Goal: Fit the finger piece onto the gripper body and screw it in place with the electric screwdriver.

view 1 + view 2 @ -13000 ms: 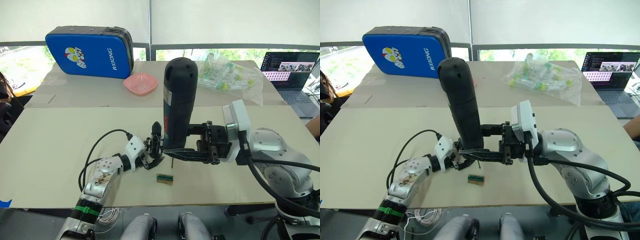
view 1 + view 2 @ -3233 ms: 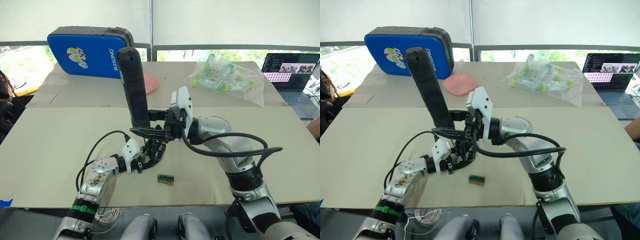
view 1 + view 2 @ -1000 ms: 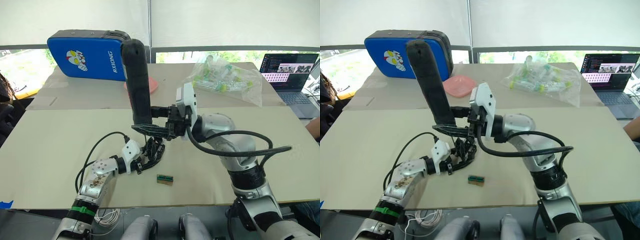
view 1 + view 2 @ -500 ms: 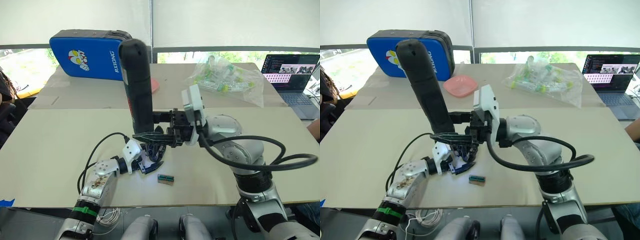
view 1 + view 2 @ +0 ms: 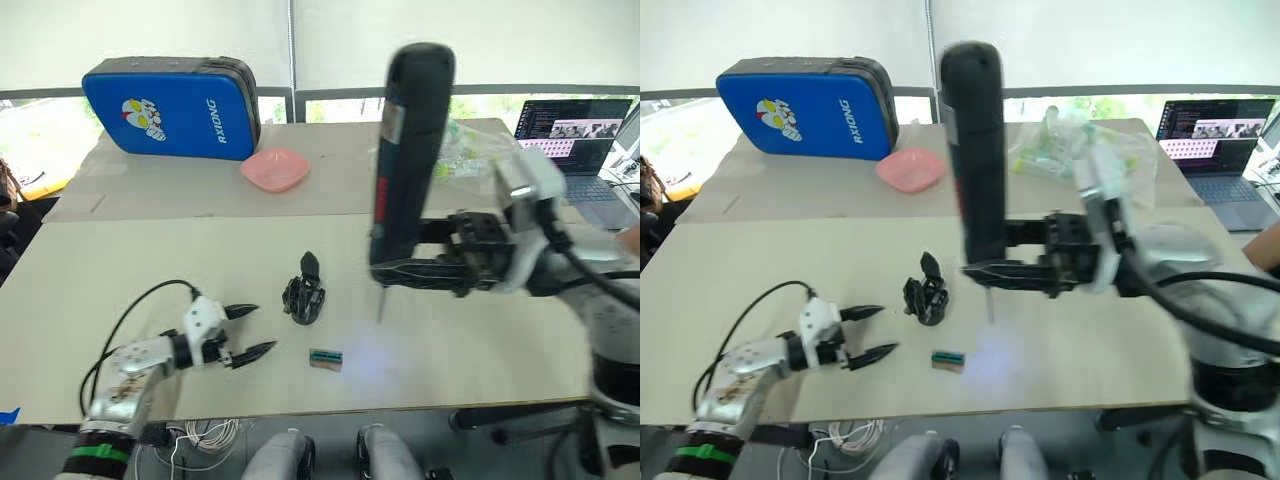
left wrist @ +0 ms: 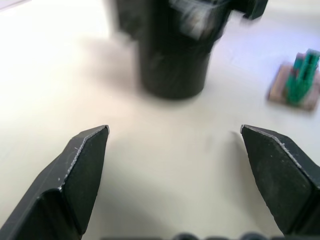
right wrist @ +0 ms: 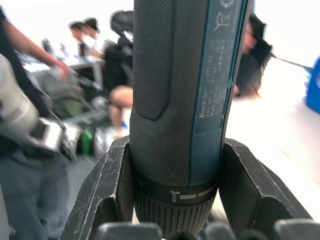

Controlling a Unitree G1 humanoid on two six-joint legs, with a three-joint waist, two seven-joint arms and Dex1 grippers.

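Left tool [image 5: 243, 337] rests low on the tabletop [image 5: 120, 260] near its front edge, fingers spread wide, nothing between them. In the left wrist view the two fingertips [image 6: 85, 150] stand well apart, with bare tabletop between them and the body beyond.

Body [image 5: 303, 296] stands on the tabletop by itself, just beyond the left tool and apart from it. One pointed black finger sticks up from its top. Whether the finger piece is seated on the body cannot be told.

Small green-and-tan block [image 5: 326, 359] lies on the tabletop just in front of the body, towards its right, touching neither it nor the left tool.

Right tool [image 5: 400, 270] is clamped on the screwdriver [image 5: 408, 160], held well above the tabletop and to the right of the body. Screwdriver is near upright, rounded end up, thin metal bit [image 5: 379, 303] pointing down, clear of the surface. Pale blue glow on the tabletop below the bit. Right wrist view: both fingers [image 7: 107, 185] press the barrel just above the collar.

Far side of the tabletop: blue case [image 5: 170, 105], pink dish [image 5: 275, 168], bag of small parts [image 5: 1080, 150]. Open laptop [image 5: 570, 135] at far right. People blurred in the background of the right wrist view [image 7: 120, 95].
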